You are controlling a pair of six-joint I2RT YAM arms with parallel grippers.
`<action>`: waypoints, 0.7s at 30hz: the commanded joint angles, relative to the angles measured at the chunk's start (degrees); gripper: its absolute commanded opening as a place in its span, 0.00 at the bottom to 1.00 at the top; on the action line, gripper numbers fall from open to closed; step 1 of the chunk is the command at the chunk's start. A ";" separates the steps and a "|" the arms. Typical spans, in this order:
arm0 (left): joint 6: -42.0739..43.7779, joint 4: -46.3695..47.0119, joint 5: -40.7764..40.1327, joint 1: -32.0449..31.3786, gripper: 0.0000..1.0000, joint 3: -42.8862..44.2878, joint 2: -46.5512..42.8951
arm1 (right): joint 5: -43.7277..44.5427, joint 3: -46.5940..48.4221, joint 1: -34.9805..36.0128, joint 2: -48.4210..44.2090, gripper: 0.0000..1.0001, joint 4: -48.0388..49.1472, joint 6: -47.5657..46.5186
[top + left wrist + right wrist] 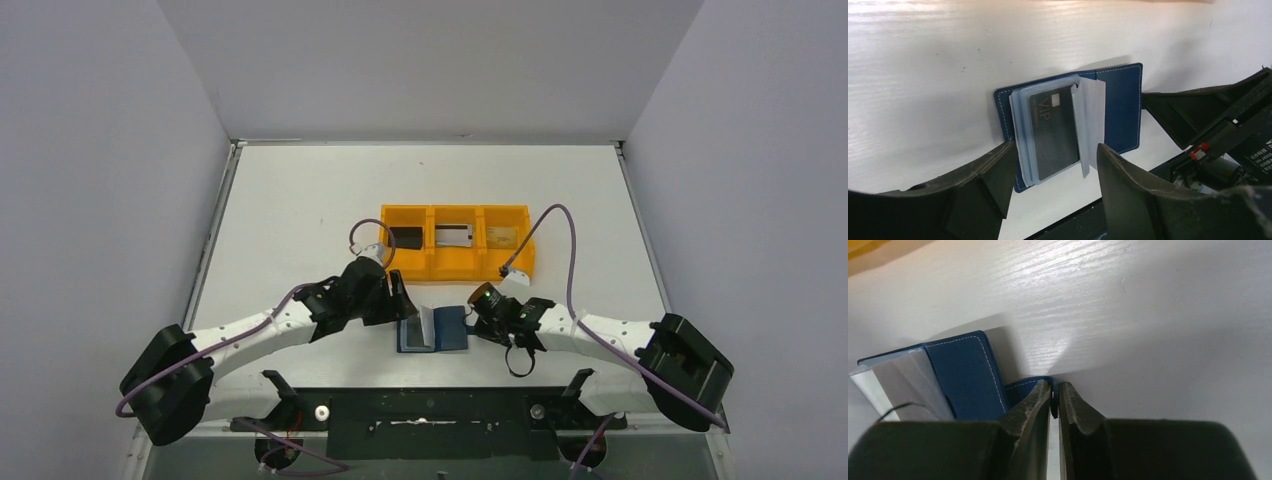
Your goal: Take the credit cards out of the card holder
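Left gripper (pixel 1054 149) spread astride the open card holder (pixel 1123 107). Right gripper (pixel 1054 390) apparently pinches its tab (pixel 1023 386). The holder's long axis runs left-right.

You will find the card holder (pixel 1120 107) covered in a navy leather-like material. It is smooth, with a low sheen, and edged in pale thread stitching. Its inner sleeves (pixel 1020 130) are thin clear plastic film, glossy and slightly cloudy. The black card (pixel 1055 132) inside one sleeve looks like plastic with a satin-matt face. The table (pixel 923 75) is white, with a fine wood-like grain across it and a glossy finish that throws back light. On the left gripper (pixel 1055 150) and the right gripper (pixel 1054 395), the fingers are matt black plastic with a faintly ridged, layered surface. The tray (pixel 456 266) reads as matt orange plastic.
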 commanded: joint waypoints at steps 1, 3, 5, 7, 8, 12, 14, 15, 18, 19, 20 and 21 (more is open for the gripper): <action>0.55 6.98 5.81 0.64 0.58 1.63 1.08 | 0.59 0.06 -0.24 0.71 0.07 1.66 -0.40; 0.18 10.32 8.47 0.67 0.58 0.82 1.37 | 0.49 -0.27 -0.28 0.43 0.07 1.94 0.17; -0.03 13.76 11.23 0.68 0.58 0.25 2.31 | 0.66 -0.84 -0.23 -0.30 0.07 2.00 0.74; -0.13 16.39 13.42 0.60 0.57 0.28 3.31 | 0.52 -1.75 -0.25 -1.37 0.07 2.42 1.31; -0.38 17.35 14.36 0.47 0.56 0.38 3.85 | 0.39 -2.22 -0.23 -1.95 0.07 2.81 1.51; -2.51 17.60 15.13 0.47 0.56 0.18 6.45 | 0.13 -3.59 -0.34 -4.06 0.08 3.48 2.40; -3.06 15.81 13.04 0.36 0.56 0.65 7.67 | 0.14 -3.99 -0.36 -4.74 0.09 3.46 2.76; -3.14 15.79 12.73 0.32 0.56 0.58 7.98 | 0.15 -4.21 -0.32 -5.09 0.09 3.46 2.88; -3.34 14.74 11.38 0.04 0.57 0.98 8.15 | 0.32 -4.70 -0.33 -5.83 0.09 3.29 3.10; -3.22 14.03 10.92 0.04 0.57 1.20 8.09 | 0.26 -4.87 -0.35 -5.95 0.09 3.35 3.29; -3.11 13.54 10.78 -0.11 0.58 1.31 8.07 | 0.18 -4.94 -0.31 -6.00 0.09 3.37 3.40; -2.90 13.74 11.01 -0.19 0.58 1.31 8.11 | 0.17 -5.11 -0.31 -5.99 0.10 3.41 3.45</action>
